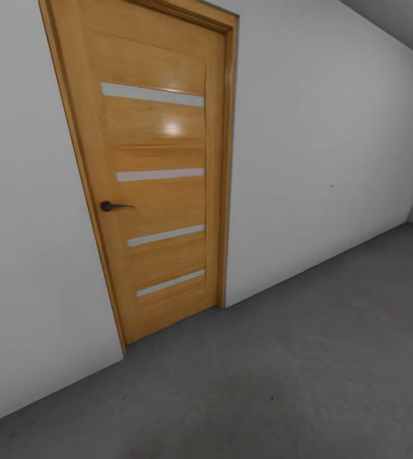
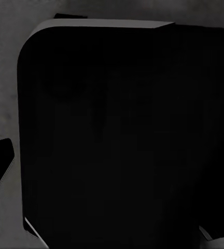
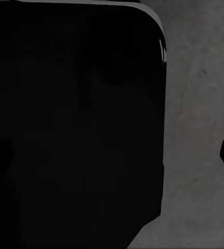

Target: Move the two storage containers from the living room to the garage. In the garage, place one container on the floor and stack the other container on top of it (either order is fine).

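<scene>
Though gripper state untellable, closed orange door [image 1: 155, 185] beside grey concrete floor [image 1: 308, 370].

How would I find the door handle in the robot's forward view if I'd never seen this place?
Start at the white wall that rises from the dark grey floor. Set in it is a shut orange wooden door crossed by four pale horizontal strips. The handle is the small dark lever near the door's left edge, between the second and third strips, the only dark fitting on it.
</scene>
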You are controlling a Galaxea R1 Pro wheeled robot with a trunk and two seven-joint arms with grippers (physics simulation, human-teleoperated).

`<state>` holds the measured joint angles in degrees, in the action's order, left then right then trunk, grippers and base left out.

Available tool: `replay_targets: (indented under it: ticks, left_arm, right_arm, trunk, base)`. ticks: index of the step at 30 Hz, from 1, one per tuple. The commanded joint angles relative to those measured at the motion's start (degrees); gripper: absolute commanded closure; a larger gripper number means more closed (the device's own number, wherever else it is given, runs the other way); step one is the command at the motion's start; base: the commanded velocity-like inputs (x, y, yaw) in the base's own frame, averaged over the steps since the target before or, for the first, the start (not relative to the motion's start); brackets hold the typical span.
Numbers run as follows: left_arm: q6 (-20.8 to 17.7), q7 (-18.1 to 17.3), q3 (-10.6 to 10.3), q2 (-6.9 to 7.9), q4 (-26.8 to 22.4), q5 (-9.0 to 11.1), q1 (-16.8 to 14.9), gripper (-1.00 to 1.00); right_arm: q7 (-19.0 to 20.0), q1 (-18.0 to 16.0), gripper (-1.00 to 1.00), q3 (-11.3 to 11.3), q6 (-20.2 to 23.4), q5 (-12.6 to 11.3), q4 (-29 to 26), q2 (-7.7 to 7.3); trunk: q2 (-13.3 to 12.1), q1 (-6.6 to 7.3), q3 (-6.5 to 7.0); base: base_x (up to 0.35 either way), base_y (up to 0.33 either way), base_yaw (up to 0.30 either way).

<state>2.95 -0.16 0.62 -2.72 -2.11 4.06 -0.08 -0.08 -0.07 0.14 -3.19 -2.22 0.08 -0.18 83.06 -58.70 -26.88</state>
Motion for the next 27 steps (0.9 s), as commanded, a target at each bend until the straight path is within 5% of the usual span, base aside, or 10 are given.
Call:
replay_targets:
  ticks: [1,18,27]
  left_arm:
    - [0.1,0.0,0.0,-0.01,0.0,0.4,0.0,-1.0]
    - [0.0,0.0,0.0,-0.01,0.0,0.4,0.0,-1.0]
    - [-0.1,0.0,0.0,-0.01,0.0,0.4,0.0,-1.0]
  right_arm:
    - [0.0,0.0,-1.0,0.0,-0.2,-0.3,0.0,0.0]
    - [0.0,0.0,-1.0,0.1,-1.2,-0.5,0.1,-0.11]
    - [0.0,0.0,-1.0,0.0,-1.3,1.4,0.0,-0.12]
  trunk:
    - [0.0,-0.03,-0.04]
    - [0.0,-0.03,-0.04]
    - [0.0,-0.03,-0.04]
  base:
    - [0.321,0.0,0.0]
    - [0.321,0.0,0.0]
    - [0.321,0.0,0.0]
